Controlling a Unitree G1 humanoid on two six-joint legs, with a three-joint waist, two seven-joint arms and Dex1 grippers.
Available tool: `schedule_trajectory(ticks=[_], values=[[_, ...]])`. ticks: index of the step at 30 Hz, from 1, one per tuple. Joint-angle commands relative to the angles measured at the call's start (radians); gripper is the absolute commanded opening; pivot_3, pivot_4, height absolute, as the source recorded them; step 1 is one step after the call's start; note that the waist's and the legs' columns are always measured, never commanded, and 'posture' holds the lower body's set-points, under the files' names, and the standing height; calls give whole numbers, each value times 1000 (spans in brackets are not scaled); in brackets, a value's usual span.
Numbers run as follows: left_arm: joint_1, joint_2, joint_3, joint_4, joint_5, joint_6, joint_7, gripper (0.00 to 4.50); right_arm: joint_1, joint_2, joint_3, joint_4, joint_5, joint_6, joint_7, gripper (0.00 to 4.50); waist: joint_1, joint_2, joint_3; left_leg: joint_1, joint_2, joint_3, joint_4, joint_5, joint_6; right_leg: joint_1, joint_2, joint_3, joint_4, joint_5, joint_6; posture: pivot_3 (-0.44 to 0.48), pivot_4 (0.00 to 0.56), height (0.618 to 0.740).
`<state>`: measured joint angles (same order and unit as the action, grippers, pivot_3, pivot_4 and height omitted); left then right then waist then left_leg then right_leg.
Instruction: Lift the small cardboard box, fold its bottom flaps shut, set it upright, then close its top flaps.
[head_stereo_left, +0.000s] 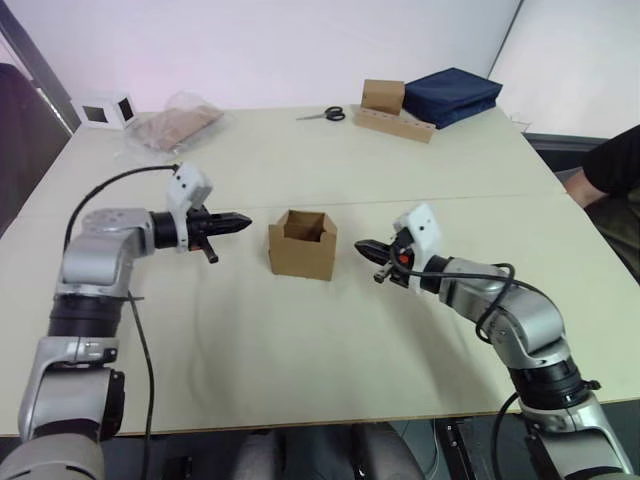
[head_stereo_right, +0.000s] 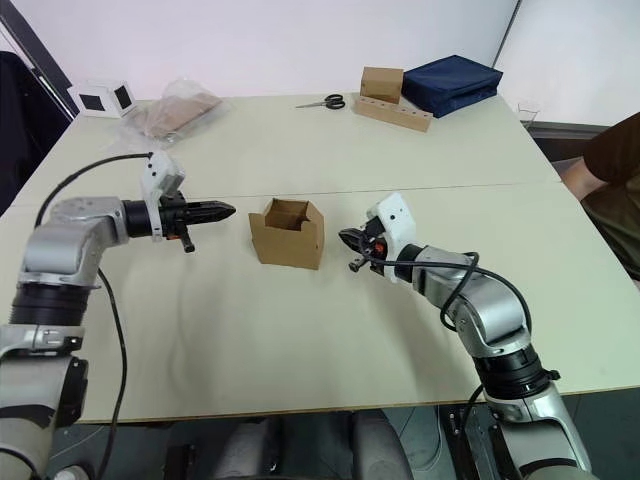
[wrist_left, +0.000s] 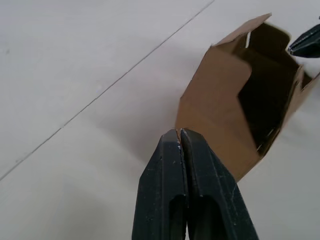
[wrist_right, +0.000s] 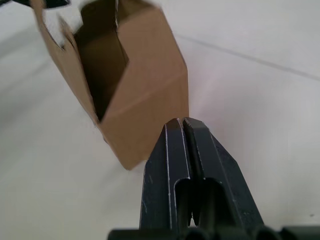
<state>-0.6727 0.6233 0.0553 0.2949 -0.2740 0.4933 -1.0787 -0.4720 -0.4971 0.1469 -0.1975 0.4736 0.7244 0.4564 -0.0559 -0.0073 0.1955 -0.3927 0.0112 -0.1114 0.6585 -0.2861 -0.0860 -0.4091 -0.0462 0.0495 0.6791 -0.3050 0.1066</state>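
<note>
Progress: nothing folded yet | small cardboard box (head_stereo_left: 301, 245) sitting mid-frame on the table (head_stereo_left: 300, 350), top flaps standing open | my left gripper (head_stereo_left: 236, 223) and right gripper (head_stereo_left: 366, 248) flanking it, both pinched closed, empty.

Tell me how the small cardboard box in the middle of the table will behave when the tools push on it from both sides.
The small cardboard box looks empty with its top open, so it is probably light and would slide. Its thin walls and loose standing flaps would likely flex or cave in under a squeeze. It sits flat, so tipping seems less likely than skidding.
</note>
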Motion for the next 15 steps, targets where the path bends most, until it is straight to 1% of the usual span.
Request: schedule_trajectory(ticks=[1, 7, 10, 15], values=[[2, -31, 18, 23, -9, -66, 38, 45, -26, 39, -3, 24, -45, -21, -19, 0, 3, 0, 0, 0, 0, 0, 1, 0, 0, 0, 0, 0, 1, 0, 0, 0, 150, 740], [31, -97, -40, 56, 18, -114, 52, 45, -26, 82, 61, 47, -105, -34, 23, 0, 10, 1, 0, 0, 0, 0, 2, 0, 0, 0, 0, 0, 2, 0, 0, 0, 150, 740], [43, -99, -60, 38, 13, -108, 33, 45, -28, 95, 68, 47, -117, -24, 41, 0, 9, 1, 0, 0, 0, 0, 3, 0, 0, 0, 0, 0, 2, 0, 0, 0, 150, 740], [84, -78, -107, -32, -1, -66, -32, 45, -18, 92, 79, 17, -114, -2, 84, 0, 9, 1, -1, 0, 0, 0, 3, 0, 0, 0, 0, 0, 2, 0, 0, 0, 150, 740]])
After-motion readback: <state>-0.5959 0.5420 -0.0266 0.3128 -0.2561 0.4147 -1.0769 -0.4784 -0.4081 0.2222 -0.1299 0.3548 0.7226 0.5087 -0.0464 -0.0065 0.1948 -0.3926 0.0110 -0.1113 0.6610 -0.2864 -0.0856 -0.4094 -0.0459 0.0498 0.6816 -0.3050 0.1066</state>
